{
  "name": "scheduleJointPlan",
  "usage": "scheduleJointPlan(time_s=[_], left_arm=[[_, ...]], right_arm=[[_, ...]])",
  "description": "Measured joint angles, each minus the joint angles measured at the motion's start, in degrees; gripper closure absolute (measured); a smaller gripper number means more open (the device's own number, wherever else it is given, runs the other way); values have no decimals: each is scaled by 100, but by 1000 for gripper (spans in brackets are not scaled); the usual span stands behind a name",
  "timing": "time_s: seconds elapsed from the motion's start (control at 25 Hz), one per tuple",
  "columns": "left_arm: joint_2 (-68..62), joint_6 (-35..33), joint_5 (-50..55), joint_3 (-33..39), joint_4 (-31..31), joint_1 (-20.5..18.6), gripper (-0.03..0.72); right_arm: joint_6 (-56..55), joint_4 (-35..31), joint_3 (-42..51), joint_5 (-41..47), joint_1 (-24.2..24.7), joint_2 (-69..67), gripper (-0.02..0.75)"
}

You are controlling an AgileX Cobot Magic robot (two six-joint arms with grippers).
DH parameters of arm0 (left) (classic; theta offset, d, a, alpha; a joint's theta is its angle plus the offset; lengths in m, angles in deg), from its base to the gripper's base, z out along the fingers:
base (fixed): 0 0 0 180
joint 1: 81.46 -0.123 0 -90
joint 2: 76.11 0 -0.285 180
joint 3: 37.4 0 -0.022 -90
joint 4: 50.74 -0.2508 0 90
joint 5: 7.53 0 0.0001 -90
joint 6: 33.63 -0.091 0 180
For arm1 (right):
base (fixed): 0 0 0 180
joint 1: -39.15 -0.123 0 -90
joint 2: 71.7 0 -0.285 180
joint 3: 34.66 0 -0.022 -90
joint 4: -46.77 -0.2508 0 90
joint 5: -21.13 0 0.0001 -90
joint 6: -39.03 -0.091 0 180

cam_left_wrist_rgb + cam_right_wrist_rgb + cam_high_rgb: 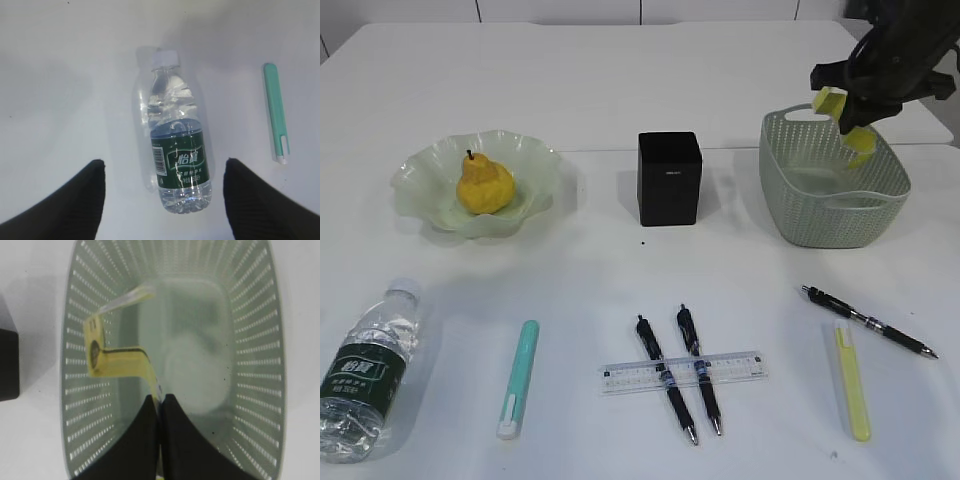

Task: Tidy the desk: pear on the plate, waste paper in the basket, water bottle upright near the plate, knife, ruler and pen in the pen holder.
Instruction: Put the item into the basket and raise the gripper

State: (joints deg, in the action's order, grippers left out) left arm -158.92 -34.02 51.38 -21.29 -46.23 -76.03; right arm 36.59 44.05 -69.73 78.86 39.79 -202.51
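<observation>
Right wrist view: right gripper point(159, 402) pinches a yellow paper point(117, 360) strip over the basket point(260, 340) — the strip runs leftward from the closed fingertips. Left gripper point(162, 200) hangs spread wide above the bottle point(176, 145) — lying flat between its fingers, cap pointing away.

Lighting: bright, even and diffuse across the white desk point(620, 80), with only faint soft shadows beside the pen holder point(670, 178) and plate point(535, 165). Glare: small highlights on the water bottle point(175, 145); the white surface is near washed out in the left wrist view. Focus: exterior view sharp; basket point(250, 340) floor hazy, claw fingers point(190, 445) blurred dark shapes.
</observation>
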Motion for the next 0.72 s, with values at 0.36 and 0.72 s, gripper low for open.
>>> scheduleJointPlan(time_s=[0.36, 0.72], left_arm=[[0, 0, 0, 0, 0, 0, 167], [0, 0, 0, 0, 0, 0, 167]], right_arm=[[-297, -10, -3, -268, 0, -435, 511], [-319, -199, -389, 358, 0, -446, 283]])
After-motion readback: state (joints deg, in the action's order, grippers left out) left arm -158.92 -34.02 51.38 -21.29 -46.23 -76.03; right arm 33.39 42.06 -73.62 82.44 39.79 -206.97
